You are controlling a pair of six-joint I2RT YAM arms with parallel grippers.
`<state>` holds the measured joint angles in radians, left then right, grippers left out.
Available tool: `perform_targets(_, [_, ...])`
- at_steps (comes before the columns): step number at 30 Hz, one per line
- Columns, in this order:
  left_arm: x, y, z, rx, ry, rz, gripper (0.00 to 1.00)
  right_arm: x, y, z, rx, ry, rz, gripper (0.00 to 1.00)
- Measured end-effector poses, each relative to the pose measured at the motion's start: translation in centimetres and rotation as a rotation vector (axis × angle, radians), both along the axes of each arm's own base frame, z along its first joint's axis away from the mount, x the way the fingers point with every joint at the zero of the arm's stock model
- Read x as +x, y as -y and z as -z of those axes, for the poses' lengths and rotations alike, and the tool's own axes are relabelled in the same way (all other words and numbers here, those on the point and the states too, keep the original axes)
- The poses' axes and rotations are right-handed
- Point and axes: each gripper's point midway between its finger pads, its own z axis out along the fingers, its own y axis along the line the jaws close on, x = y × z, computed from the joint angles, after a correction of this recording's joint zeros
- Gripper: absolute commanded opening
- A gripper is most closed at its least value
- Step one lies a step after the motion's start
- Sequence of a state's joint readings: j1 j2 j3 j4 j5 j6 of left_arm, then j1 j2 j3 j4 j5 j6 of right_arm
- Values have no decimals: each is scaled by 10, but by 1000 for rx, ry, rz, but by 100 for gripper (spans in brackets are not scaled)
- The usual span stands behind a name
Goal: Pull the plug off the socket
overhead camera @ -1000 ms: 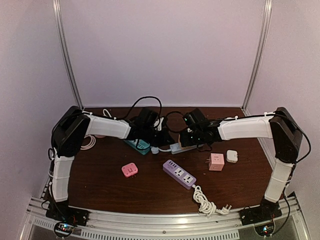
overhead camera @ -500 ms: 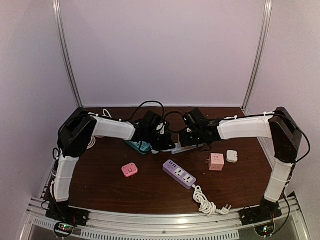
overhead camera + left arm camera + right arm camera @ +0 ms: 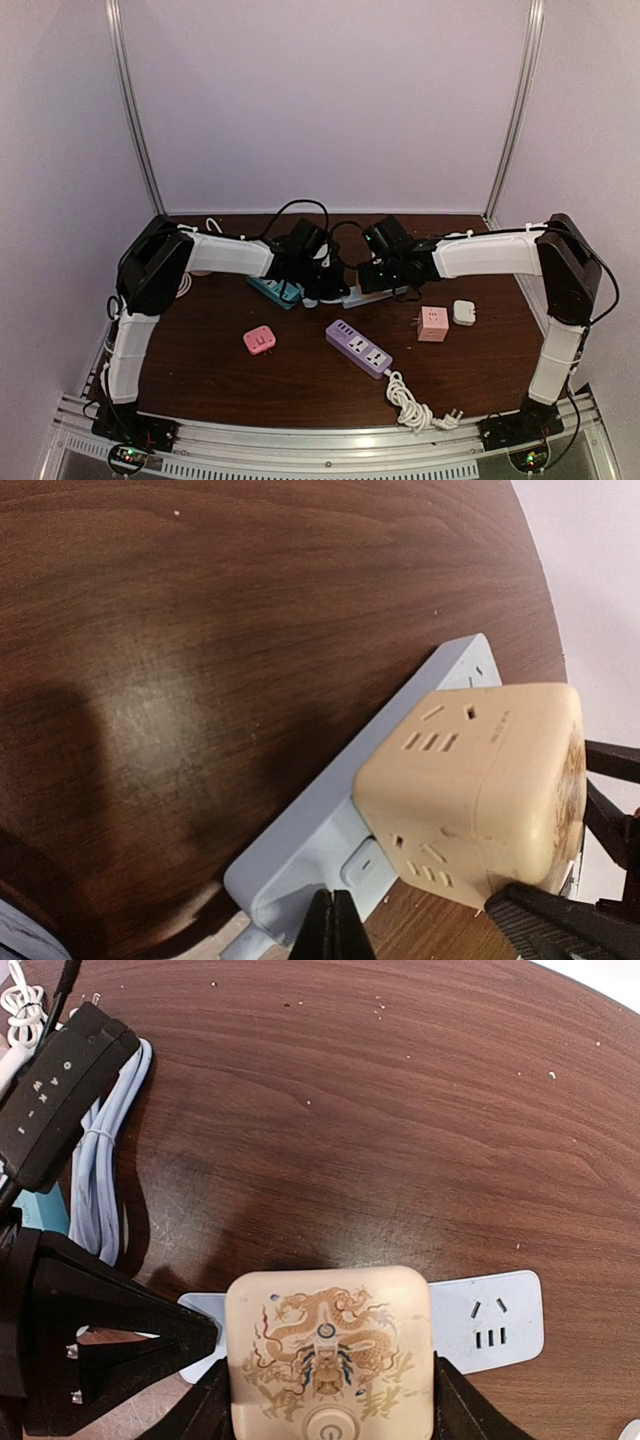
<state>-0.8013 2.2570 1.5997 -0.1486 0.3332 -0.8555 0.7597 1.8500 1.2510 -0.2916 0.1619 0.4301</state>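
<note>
Toward the far edge of the bench (image 3: 200, 370), about midway along it, the left jaws are seen fully closed with nothing between them. Their tips are set on the end of the pale power strip (image 3: 300, 850), apparently to pin it. The cube plug (image 3: 330, 1350) is seated in that strip, and the right jaws are clamped against two opposite sides of it. The grasp is judged made. A straight pull away from the strip is called for next.

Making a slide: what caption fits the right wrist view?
Right gripper clasps the dragon-printed cube plugged into the strip; shut left gripper at the strip's end.
</note>
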Motion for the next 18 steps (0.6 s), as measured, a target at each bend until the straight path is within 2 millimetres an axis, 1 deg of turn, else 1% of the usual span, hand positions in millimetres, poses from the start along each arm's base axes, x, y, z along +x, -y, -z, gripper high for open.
perform_targets(6, [-1,2,1,12,10,-13,0,-2,-1,-1,-24,33,10,22])
perform_targets(13, [-3,5,1,19,19,-19,0,-8,2,-4,-25,66,-8,22])
perform_targets(18, [-2,6,0,20,23,-23,0,-13,-4,-8,-74,107,-43,22])
